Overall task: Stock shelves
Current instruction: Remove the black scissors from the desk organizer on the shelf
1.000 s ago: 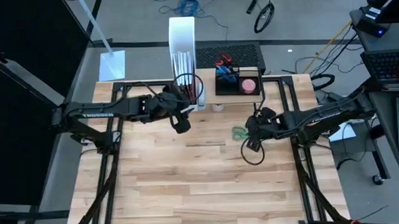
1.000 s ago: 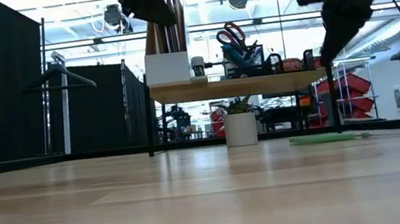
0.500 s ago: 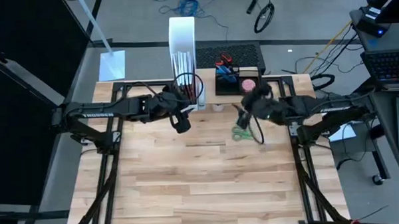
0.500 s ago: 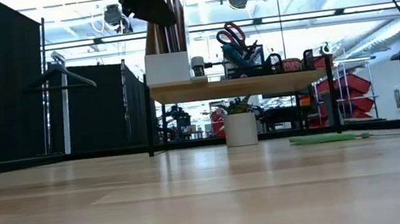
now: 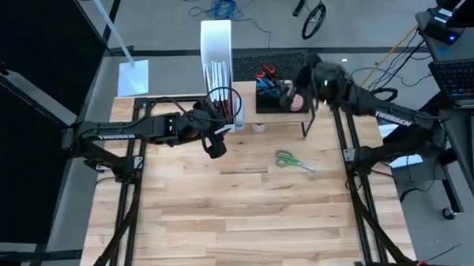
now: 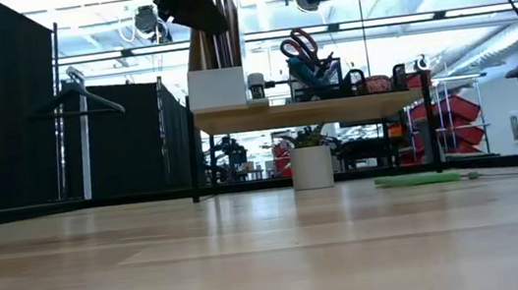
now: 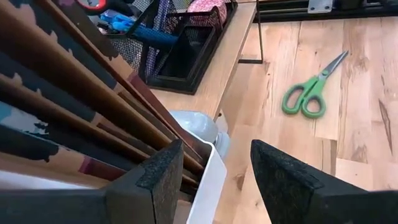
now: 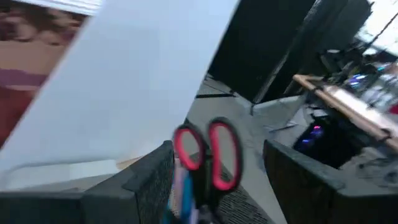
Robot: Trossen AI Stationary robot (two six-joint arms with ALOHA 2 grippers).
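Right end effector [image 5: 297, 90] now above shelves [image 5: 288, 115].

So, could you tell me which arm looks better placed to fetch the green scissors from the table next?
Probably the left. Its open claw hovers at the white file box, facing the green scissors. The right claw, also open and empty, is up over the black organizer on the shelves, pointing away.

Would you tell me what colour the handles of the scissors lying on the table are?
Green. The scissors show best in the left wrist view, lying flat on the table.
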